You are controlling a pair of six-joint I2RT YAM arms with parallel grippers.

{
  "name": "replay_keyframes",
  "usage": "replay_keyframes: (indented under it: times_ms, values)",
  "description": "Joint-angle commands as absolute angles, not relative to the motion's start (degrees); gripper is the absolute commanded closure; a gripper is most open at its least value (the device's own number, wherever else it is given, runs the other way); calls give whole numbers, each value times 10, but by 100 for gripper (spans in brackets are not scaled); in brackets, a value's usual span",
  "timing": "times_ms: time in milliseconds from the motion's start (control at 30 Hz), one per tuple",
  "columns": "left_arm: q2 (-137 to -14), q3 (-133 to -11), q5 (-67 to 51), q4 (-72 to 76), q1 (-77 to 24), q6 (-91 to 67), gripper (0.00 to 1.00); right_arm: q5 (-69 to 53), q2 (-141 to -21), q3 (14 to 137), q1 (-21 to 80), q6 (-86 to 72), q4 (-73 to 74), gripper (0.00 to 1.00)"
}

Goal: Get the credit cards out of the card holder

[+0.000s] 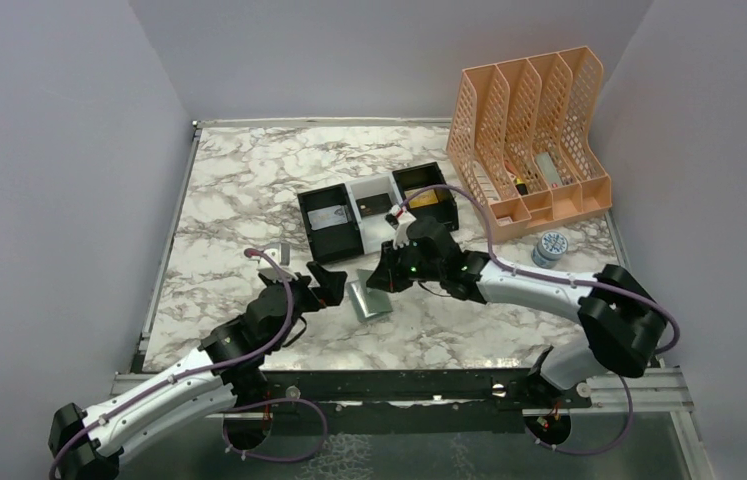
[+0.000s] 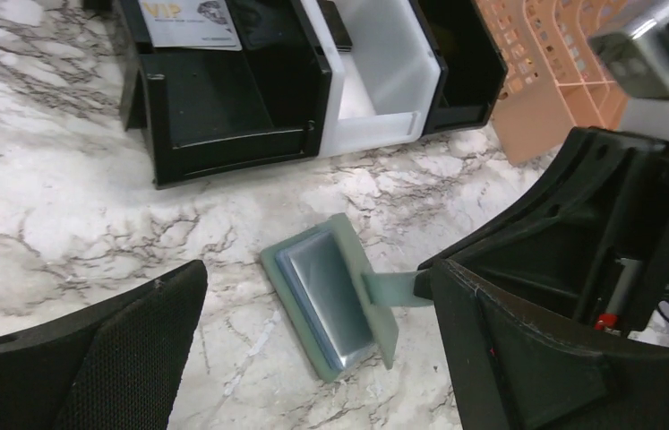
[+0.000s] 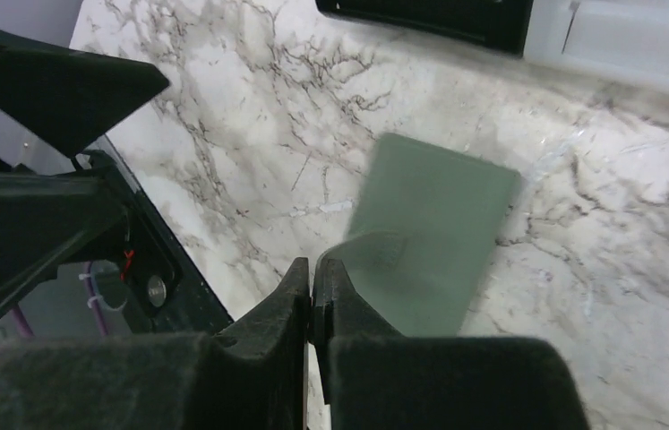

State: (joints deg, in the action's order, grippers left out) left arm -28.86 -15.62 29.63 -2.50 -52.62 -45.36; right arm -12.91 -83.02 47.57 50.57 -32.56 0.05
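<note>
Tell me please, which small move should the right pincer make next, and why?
Probably it should lift the tab gently, to swing the cover fully open. The right pincer is shut on that tab. The cover of the card holder stands only partly raised over the pale pocket. The left pincer is open close beside it, so it could reach inside afterwards.

left arm [image 1: 164, 395], right arm [image 1: 539, 285]: white shells, black joints | cables [image 1: 490, 238]: purple | right pincer [image 3: 313, 278]: black
</note>
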Motion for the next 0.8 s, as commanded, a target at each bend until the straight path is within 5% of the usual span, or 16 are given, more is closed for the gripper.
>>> replay_keyframes:
  times_ms: [0, 367, 767]
  values:
    - [-263, -189, 327, -159, -527, -461, 2, -176, -861, 450, 504, -407, -114, 99]
    - [-306, -202, 209, -127, -527, -436, 8, -54, -792, 400, 488, -418, -42, 99]
    - [-535, -191, 57, 148, -527, -407, 18, -55, -765, 254, 413, -396, -91, 99]
